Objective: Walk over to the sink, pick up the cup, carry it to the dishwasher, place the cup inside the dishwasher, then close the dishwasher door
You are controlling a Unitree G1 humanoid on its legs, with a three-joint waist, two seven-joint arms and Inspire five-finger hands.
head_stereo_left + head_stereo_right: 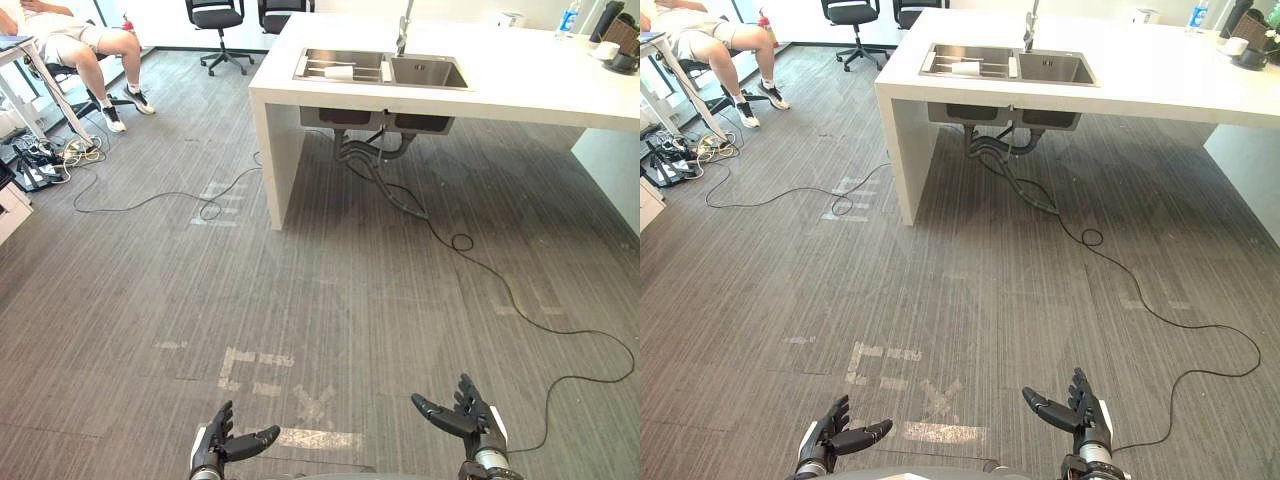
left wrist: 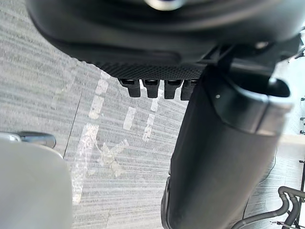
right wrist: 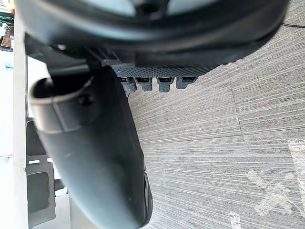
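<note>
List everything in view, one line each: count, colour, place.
counter: one, white, ahead
sink: one, steel, two basins, set in the counter
cup: one, white, lying in the sink's left basin
tap: one, metal, behind the basins
bottle: one, bluish, counter's far right
office chairs: two, black, beyond the counter
person: one, seated, far left
tape marks: several, whitish, on the grey floor near the hands
left hand: dark, open, empty, low left
right hand: dark, open, empty, low right
</note>
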